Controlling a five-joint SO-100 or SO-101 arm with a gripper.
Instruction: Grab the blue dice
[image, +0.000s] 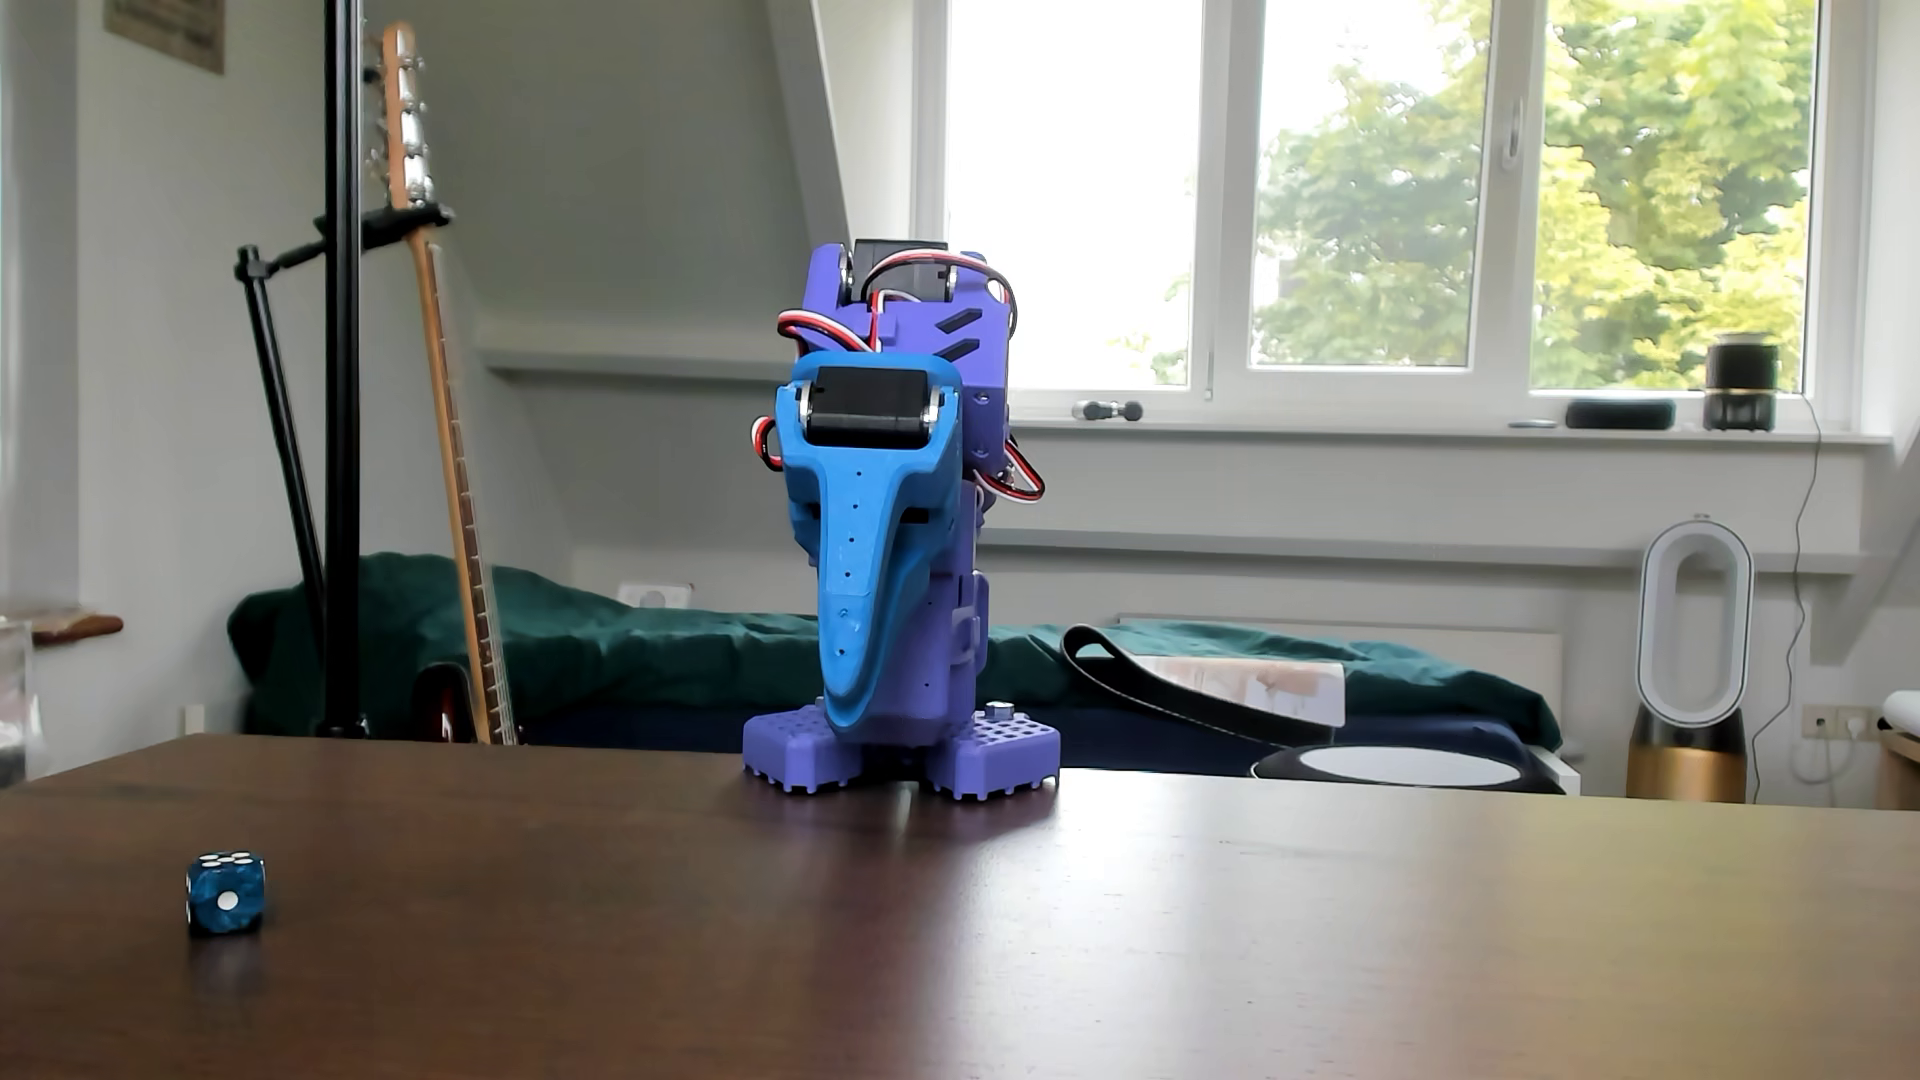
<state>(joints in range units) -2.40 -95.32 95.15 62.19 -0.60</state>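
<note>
The small marbled dark-blue glossy dice with white round pips and rounded corners (225, 893) rests on the dark brown wooden tabletop (1143, 935) at the lower left of the other view, close to the camera. It stands alone, with bare wood all round it. A single pip faces the camera, and several pips show on its top face.

The purple and bright-blue plastic arm (914, 343) is folded upright over its perforated purple base (997, 753) near the far edge of the tabletop. Its bright-blue hand (854, 717) hangs with the tip pointing down, just above the base. I see it face-on, so one jaw hides the other: I cannot tell whether the jaws are spread or pressed together. The hand is well apart from the dice and holds nothing that I can see.

I judge the step in hand to be the reach, not yet begun. To do it well I would:

- turn the base toward the left of this view and unfold the arm forward;
- spread the jaws fully before descending;
- come down from above with the jaws straddling two flat opposite faces of the dice, not its corners.

The dice is glossy, rounded and far smaller than the hand. A skewed or off-centre pinch would, I expect, squirt it sideways across the smooth wood. A slow, centred close, low on the dice, seems safest.
</note>
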